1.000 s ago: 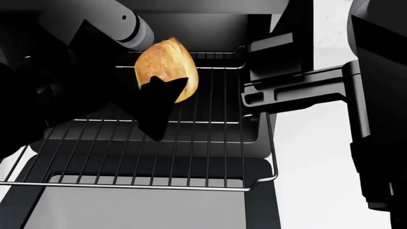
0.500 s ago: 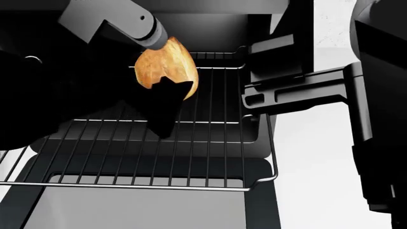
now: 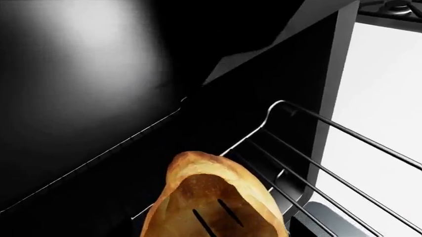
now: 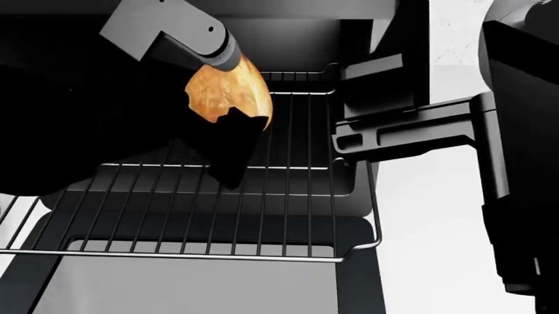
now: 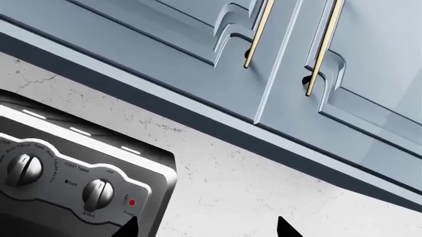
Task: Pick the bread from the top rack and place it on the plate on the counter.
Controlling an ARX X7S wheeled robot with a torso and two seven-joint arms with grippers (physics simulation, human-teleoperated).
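The left gripper point(image 4: 229, 127) has its fingers open around the bread point(image 4: 229, 91), the golden-brown roll still resting on the top rack point(image 4: 288, 196), on its wire bars. In the right wrist view the right gripper point(image 5: 205, 228) shows only two dark fingertips set apart, released and empty, in front of the white speckled wall point(image 5: 250, 182) beside the toaster oven's control panel point(image 5: 79, 173) with its knobs.

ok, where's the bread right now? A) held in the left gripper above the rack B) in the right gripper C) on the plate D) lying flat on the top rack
D: the bread is between the left gripper's open fingers, still lying on the top rack; the right gripper holds nothing.
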